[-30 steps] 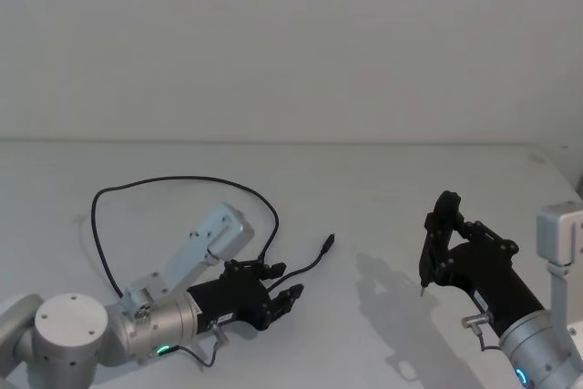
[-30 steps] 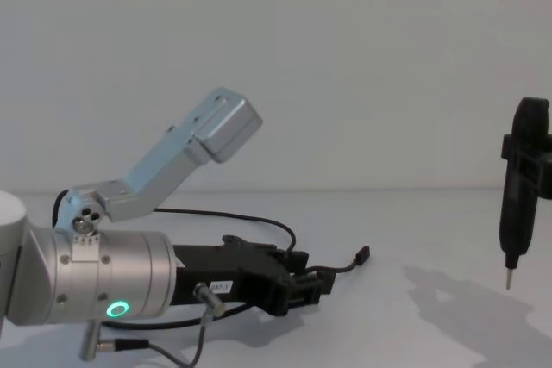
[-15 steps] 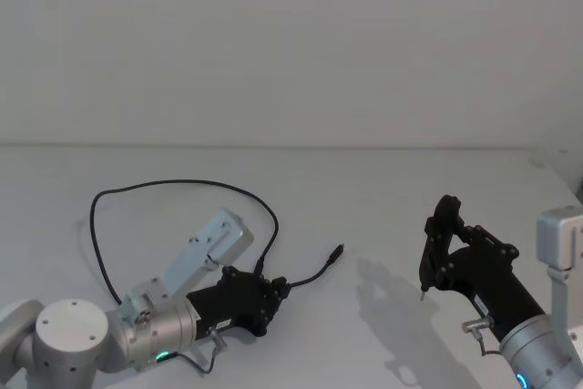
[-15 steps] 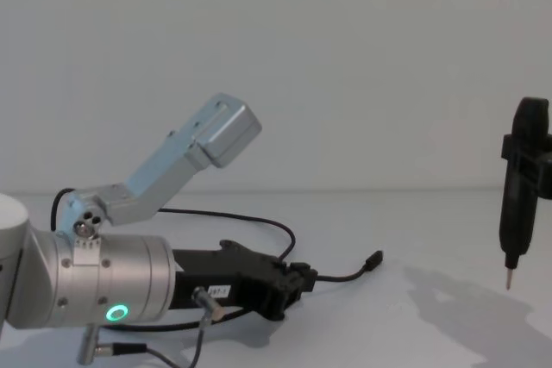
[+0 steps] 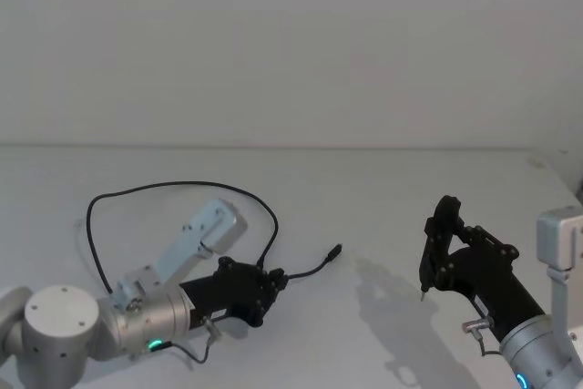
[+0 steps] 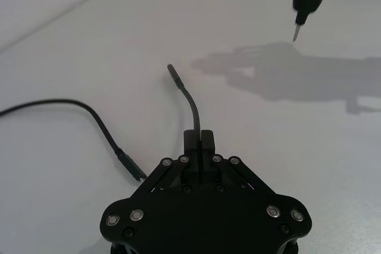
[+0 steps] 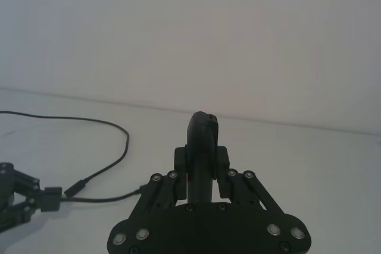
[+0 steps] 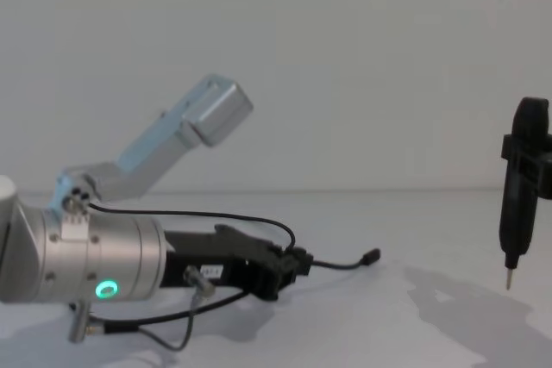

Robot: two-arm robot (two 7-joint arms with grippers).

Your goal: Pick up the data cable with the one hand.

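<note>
Black data cable (image 5: 182, 183) clamped in left gripper (image 5: 273, 279) fingers nr one plug (image 5: 335, 250); plug sticks out fwd past tips, rest loops behind on counter (image 5: 383, 198). Right gripper (image 5: 424, 284) parked well apart, fingers closed on a black pen-shaped tool.

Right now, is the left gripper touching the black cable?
Touching. In the left wrist view the left gripper is shut on the data cable, which sticks out from between its fingertips.
</note>
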